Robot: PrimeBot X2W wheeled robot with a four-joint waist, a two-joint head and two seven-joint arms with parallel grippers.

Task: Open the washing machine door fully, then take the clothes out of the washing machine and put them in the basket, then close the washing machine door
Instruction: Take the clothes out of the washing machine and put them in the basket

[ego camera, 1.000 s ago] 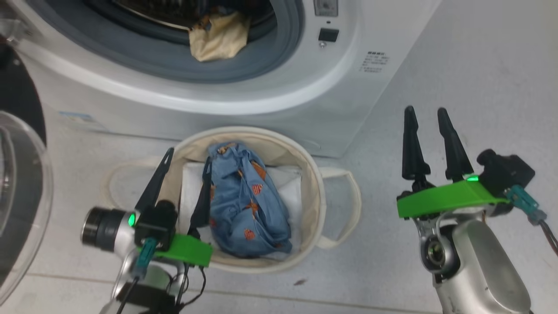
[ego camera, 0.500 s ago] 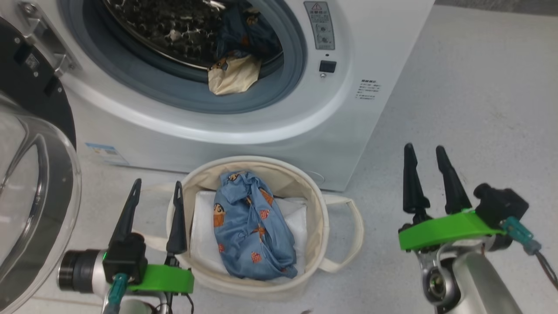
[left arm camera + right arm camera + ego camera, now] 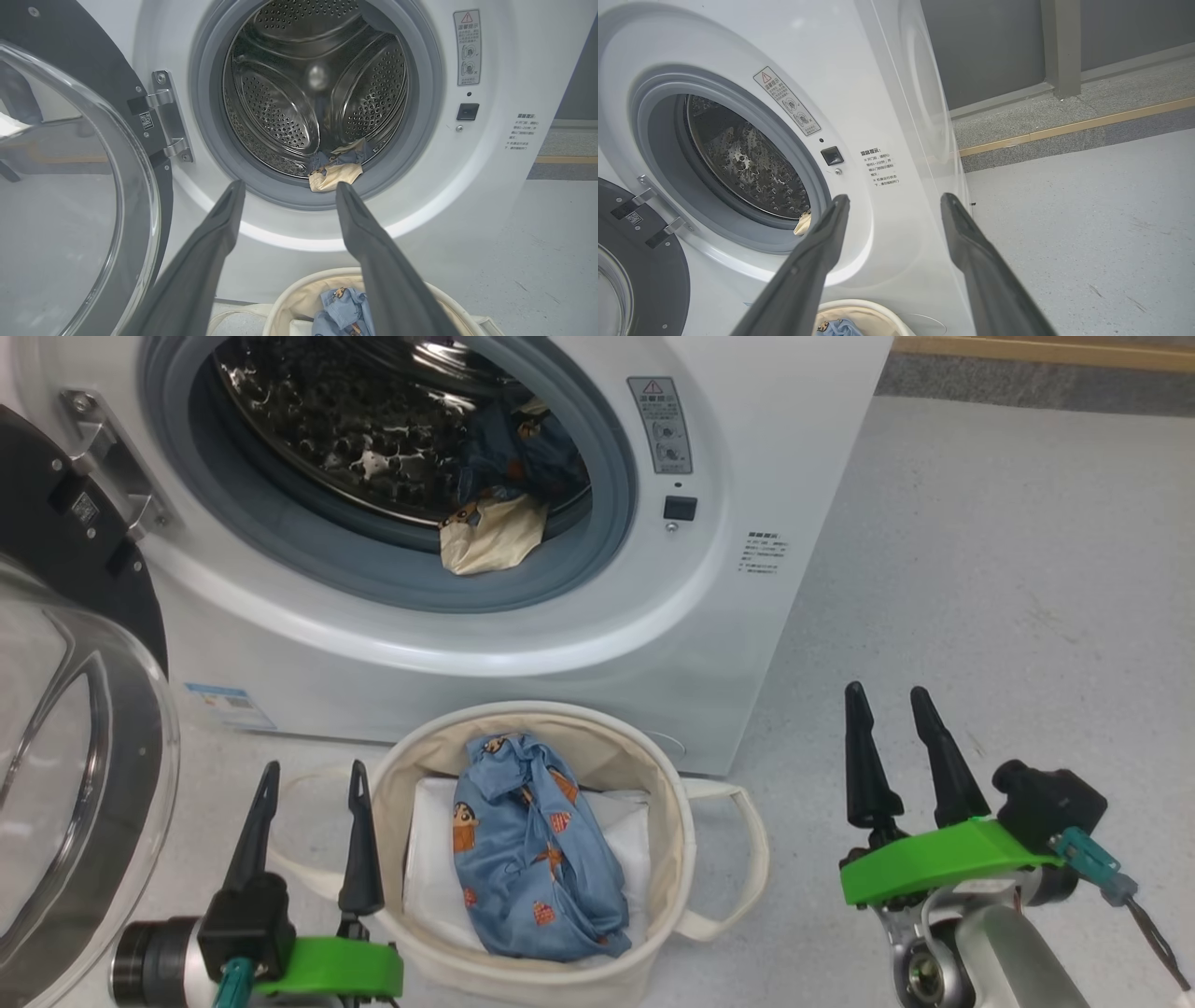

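the washing machine door [image 3: 84,775] stands swung wide at the left edge of the head view, so we count the opening step as done. one light blue printed garment [image 3: 537,859] lies in the basket [image 3: 667,803], bottom centre, just in front of the washing machine [image 3: 766,429], on top of a white folded sheet [image 3: 425,859]. near the top of the frame a beige piece [image 3: 490,534] hangs over the grey rubber ring [image 3: 373,574], with a dark blue garment [image 3: 523,457] behind it in the drum [image 3: 327,429]; those are left for us to fetch. our left gripper [image 3: 314,770], lower left beside the basket, and our right gripper [image 3: 885,693], lower right over bare floor [image 3: 1008,569], both have fingers spread and empty. after that, shutting the door remains.
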